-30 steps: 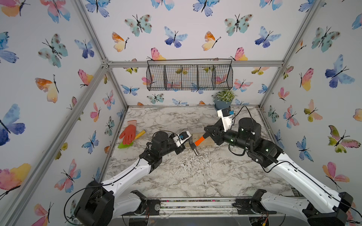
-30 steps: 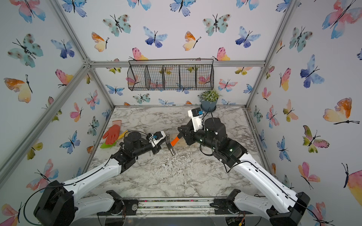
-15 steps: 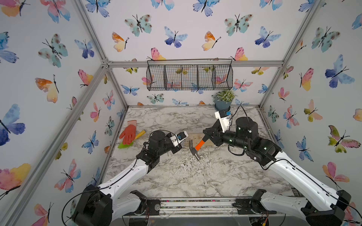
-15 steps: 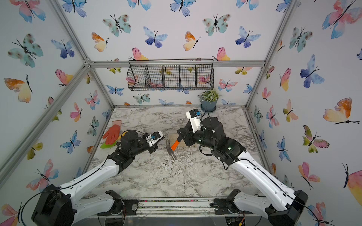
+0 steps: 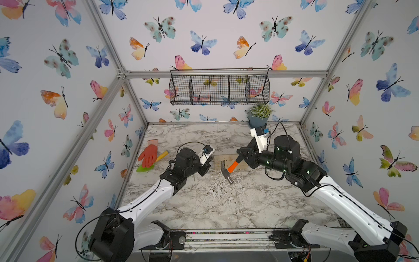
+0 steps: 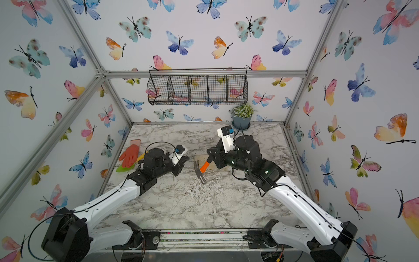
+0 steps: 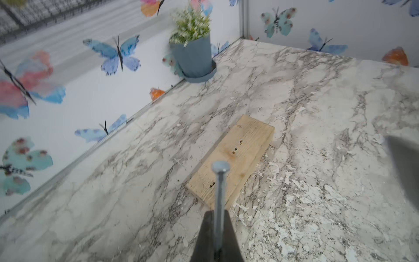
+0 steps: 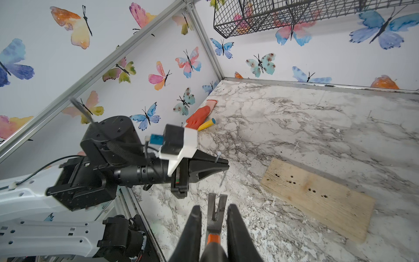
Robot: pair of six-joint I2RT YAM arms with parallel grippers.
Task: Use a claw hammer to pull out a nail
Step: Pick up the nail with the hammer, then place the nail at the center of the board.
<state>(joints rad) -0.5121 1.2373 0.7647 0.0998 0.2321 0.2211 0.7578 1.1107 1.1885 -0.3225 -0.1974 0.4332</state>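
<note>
Nail (image 7: 219, 188) is out of board (image 7: 247, 140), whose holes show empty. It's pinched in the closed left gripper (image 7: 218, 212), in the air beside the board. Right gripper (image 8: 215, 207) is clamped on the hammer (image 5: 228, 170) handle, head down near the board. Pull looks done. Next move: set nail and hammer down gently, apart.

The claw hammer (image 5: 230, 169) is silver and orange, the table (image 5: 204, 204) grey-veined white.
</note>
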